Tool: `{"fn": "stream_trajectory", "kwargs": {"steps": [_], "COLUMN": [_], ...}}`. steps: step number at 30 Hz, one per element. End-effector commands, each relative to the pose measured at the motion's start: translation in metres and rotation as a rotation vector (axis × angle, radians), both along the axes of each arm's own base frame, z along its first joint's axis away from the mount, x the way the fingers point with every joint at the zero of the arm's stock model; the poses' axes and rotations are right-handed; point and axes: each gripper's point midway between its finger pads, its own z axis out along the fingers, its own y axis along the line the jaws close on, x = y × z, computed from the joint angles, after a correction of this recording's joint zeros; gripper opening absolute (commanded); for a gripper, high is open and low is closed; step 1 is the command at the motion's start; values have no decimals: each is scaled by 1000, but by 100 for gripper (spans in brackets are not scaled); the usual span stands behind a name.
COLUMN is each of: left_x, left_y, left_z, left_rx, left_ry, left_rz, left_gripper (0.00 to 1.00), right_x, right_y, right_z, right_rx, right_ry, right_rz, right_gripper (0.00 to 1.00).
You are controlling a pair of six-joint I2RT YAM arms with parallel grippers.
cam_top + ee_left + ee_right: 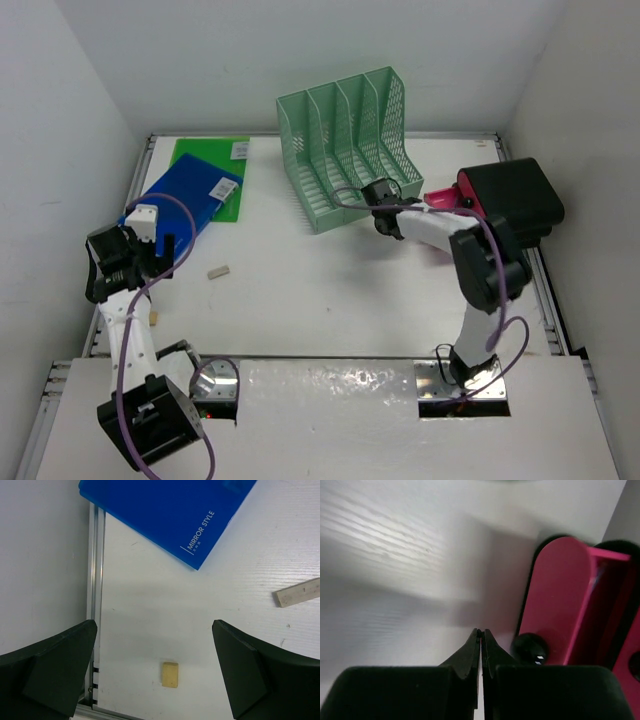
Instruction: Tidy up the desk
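Observation:
The desk (330, 300) is a white tabletop with silver rails. My left gripper (172, 248) hovers over its left side, beside a blue folder (185, 200). In the left wrist view this gripper (155, 630) is open and holds nothing, with a small yellow eraser (170, 674) on the desk below the gap. My right gripper (380, 205) is at the front right corner of the mint-green mesh rack (345, 145). Its fingers (470, 652) are pressed together with nothing between them, just left of a pink and black object (560, 600).
A green folder (215, 160) lies partly under the blue folder (165, 515). A beige stick (218, 271) lies right of the left gripper, and the eraser (155, 318) sits near the left rail (95, 580). The pink object (445, 198) adjoins a black case (510, 200).

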Motion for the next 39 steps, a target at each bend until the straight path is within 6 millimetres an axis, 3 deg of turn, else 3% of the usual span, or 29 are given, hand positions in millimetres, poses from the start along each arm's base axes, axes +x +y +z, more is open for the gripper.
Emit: {"fn": "stream_trajectory", "kwargs": {"steps": [1, 8, 13, 23, 27, 31, 33, 36, 37, 39], "left_x": [6, 5, 5, 7, 6, 5, 5, 7, 7, 7], "left_y": [4, 4, 6, 8, 9, 11, 11, 11, 11, 10], "left_z": [12, 11, 12, 10, 9, 7, 4, 3, 2, 0], "left_rx": [23, 25, 37, 40, 49, 62, 57, 51, 49, 42], "left_ry": [-57, -54, -54, -52, -52, -49, -43, -42, -41, -37], "left_rz": [1, 4, 5, 9, 10, 14, 15, 15, 14, 18], "left_gripper": [100, 100, 100, 100, 100, 100, 100, 100, 100, 100], "right_x": [3, 14, 11, 10, 17, 20, 18, 24, 19, 21], "right_y": [-25, -37, -73, -117, -128, -122, -106, -63, -45, -38], "right_z": [8, 14, 26, 48, 46, 49, 50, 63, 59, 58], "right_rx": [-172, -239, -247, -211, -215, -209, -215, -234, -238, -262], "right_ry": [11, -21, -30, -104, -100, -81, -97, -175, -179, -202], "right_rz": [-89, -127, -219, -316, -335, -319, -273, -103, -40, -14], "right_gripper": [0, 0, 0, 0, 0, 0, 0, 0, 8, 21]}}
